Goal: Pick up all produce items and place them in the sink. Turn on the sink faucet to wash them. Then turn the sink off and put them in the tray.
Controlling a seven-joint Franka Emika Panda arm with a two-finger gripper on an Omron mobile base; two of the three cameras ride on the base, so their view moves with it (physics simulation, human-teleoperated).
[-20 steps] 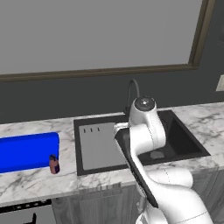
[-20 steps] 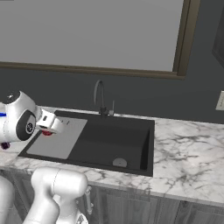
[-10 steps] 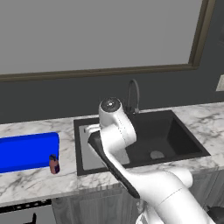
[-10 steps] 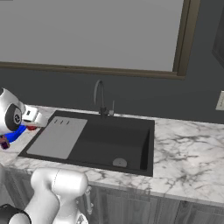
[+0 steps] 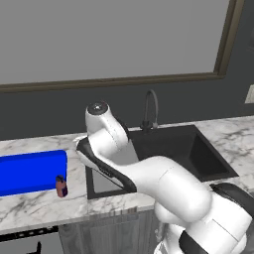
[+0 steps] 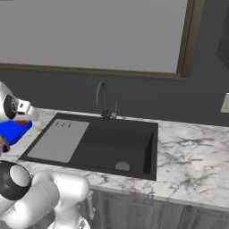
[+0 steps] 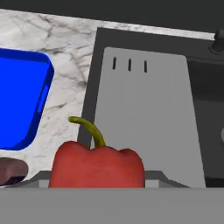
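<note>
A red bell pepper [image 7: 96, 168] with a curved green stem sits low in the hand view, right at my gripper [image 6: 27, 112], which is shut on it. The fingertips show on either side of the pepper. The hand hangs over the left edge of the grey drainboard [image 7: 144, 113], between the black sink [image 6: 116, 143] and the blue tray [image 7: 17, 100]. The tray [image 5: 30, 171] lies on the marble counter left of the sink [image 5: 183, 149]. The dark gooseneck faucet [image 5: 151, 106] stands behind the basin, and no water shows at the faucet [image 6: 102, 96].
A small brown-red cylinder [image 5: 61, 187] stands at the tray's near right corner, also seen as the cylinder [image 7: 11, 170]. A round grey drain [image 6: 122, 166] lies in the basin. A dark wall with a framed window runs behind the counter.
The arm has swung left from over the sink's drainboard toward the blue tray, carrying the red pepper with it.
</note>
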